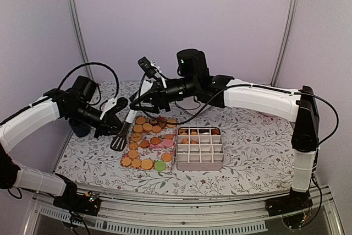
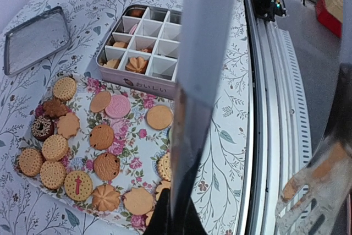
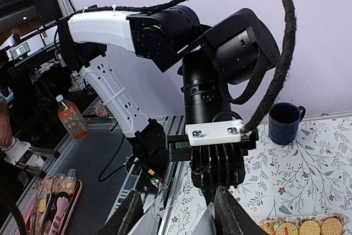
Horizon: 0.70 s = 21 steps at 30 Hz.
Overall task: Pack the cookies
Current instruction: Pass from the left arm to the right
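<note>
- While the arms crowd in over the far-left part of the floral table [image 1: 258,136], you're early in this pack, by my read.
- The flowered tray [image 2: 135,136] sits just left of the divided tin [image 1: 199,164], and it carries nearly the whole load.
- In the tin, only a handful of cells along the far side hold anything. The near rows are bare, so most of the filling is ahead of you.
- Your left gripper [image 1: 114,115] is clamped on the spatula [image 1: 117,142], whose blade hangs at the tray's left edge.
- Your right gripper [image 3: 179,218] is up beside the left one, jaws part-way apart with something pale between them. Whether it grips anything, I can't tell.
- The cookies [image 1: 147,164] lie mostly on the tray: orange-golden rounds, a few pink, one green, a couple dark.
</note>
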{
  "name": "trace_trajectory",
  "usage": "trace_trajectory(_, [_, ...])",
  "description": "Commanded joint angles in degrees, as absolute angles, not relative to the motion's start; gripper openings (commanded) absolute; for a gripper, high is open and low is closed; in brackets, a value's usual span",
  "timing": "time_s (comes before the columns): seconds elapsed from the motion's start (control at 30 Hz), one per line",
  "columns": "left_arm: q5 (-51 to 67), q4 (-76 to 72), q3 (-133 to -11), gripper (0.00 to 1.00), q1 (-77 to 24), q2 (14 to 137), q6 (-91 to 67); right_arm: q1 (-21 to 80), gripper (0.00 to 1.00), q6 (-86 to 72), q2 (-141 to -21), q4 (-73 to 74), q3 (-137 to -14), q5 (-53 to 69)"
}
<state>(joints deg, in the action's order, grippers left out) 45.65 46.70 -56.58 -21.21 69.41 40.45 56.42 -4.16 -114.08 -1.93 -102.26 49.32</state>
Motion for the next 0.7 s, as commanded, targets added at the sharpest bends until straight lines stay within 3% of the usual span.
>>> trace_trajectory(0.0, [46.6,46.6,-58.9,0.0,-21.7,69.6,40.6,58.1,0.43,-1.2,-116.0,4.2,-104.3,49.2])
trace_trajectory(0.23, [44.8,45.8,-58.6,0.01,-21.7,69.5,40.0,57.8,0.42,0.9,-114.8,6.3,-103.9,45.1])
trace_trajectory(0.37, [38.9,42.8,-57.6,0.31,-21.6,69.1,37.1,56.9,0.43,0.3,-114.0,6.2,-103.4,42.1])
trace_trajectory(0.53, [32.9,40.4,-56.0,0.48,-19.4,68.1,35.5,55.9,0.43,-1.6,-111.6,4.8,-100.2,38.7])
trace_trajectory(0.67, [31.9,39.2,-55.3,0.5,-14.9,68.1,34.0,54.7,0.43,-1.9,-109.9,4.0,-97.3,35.7])
